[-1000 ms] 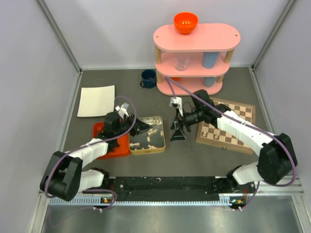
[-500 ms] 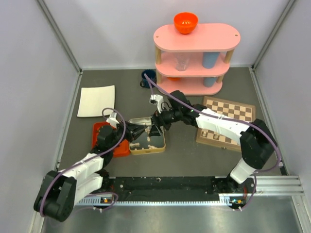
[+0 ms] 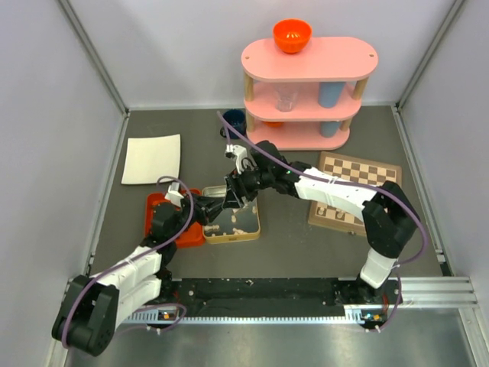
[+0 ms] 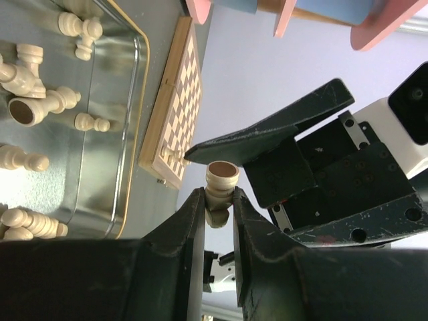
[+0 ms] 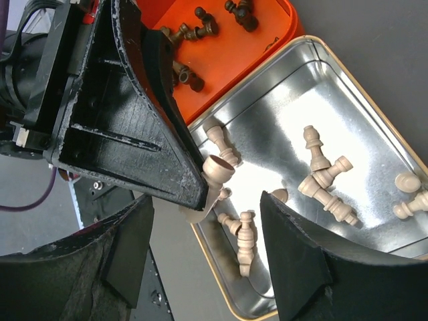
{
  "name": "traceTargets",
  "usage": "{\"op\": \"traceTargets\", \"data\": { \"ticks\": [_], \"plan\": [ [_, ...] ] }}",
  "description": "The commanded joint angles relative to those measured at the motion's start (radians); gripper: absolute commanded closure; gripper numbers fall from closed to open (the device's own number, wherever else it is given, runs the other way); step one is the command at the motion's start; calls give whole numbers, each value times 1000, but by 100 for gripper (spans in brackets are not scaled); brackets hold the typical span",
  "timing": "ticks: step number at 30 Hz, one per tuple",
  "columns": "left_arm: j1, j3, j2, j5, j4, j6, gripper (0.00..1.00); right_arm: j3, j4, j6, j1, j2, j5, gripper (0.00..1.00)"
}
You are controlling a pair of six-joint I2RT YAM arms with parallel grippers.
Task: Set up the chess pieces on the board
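Handover, centre of top view, over tin (image 5: 334, 80): left gripper (image 4: 219, 200) clamps cream piece (image 4: 221, 176); right gripper (image 5: 206, 200) partly open, closing around it. Close right squarely on piece head before left lets go.

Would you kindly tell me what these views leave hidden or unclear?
Left wrist: cream piece, lower half hidden inside left pincer; type unclear.
Top: board, left part under right arm; any pieces too small.
Right wrist: orange tray, cut by top edge, partly behind left pincer.
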State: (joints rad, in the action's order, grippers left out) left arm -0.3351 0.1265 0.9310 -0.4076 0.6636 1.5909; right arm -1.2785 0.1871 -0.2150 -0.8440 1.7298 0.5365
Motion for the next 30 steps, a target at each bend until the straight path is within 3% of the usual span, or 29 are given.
{"op": "traceTargets", "data": {
  "ticks": [1, 11, 15, 30],
  "plan": [
    [-4, -14, -12, 4, 99, 44, 99, -50, -41, -34, -20, 11, -23, 38],
    [-10, -19, 2, -10, 128, 69, 92, -42, -57, -37, -21, 25, -82, 67],
    [-10, -28, 3, -11, 125, 64, 78, -33, -61, -21, -23, 19, -101, 79],
    [-7, -31, 14, 0, 53, -26, 55, 24, -66, 45, -23, 7, -102, 85]
  ]
}}
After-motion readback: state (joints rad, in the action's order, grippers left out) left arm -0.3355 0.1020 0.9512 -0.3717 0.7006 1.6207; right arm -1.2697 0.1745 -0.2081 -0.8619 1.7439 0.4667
